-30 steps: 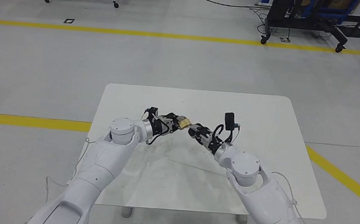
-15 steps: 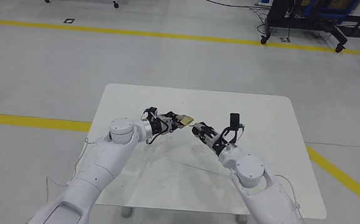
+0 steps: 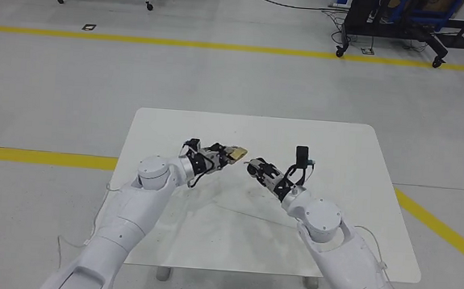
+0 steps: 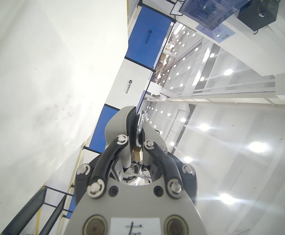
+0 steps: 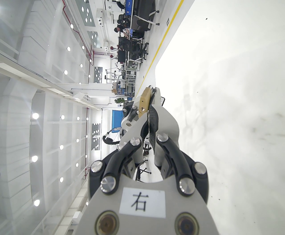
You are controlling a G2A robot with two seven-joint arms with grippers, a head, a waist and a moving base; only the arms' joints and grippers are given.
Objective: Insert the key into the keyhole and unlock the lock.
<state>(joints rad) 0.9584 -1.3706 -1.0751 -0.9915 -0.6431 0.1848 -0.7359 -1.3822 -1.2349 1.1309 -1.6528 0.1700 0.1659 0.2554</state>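
My left pincer (image 3: pixel 229 154) is closed tight on the lock (image 3: pixel 237 153), a small brass padlock, over the middle of the white table (image 3: pixel 337 144), a little toward its far side. In my left wrist view the silver shackle (image 4: pixel 141 121) stands out between my pads, and the brass body sits lower down between the fingers. The lock points to the right, toward my other arm. My right pincer (image 5: pixel 148 114) is just to the right of it and slightly nearer. Its fingers are pressed almost together, with only a sliver of space between them. In that sliver my right wrist view shows a thin metal edge, which I take to be the key (image 5: pixel 147 126), though too little of it shows to make out its shape. From that same view the lock is just past my right fingertips, and its end face is turned toward them, with the small dark keyhole (image 5: pixel 141 109) showing in the brass. I cannot tell whether the key tip touches the keyhole. From above, a narrow gap shows between the lock and my right fingertips.
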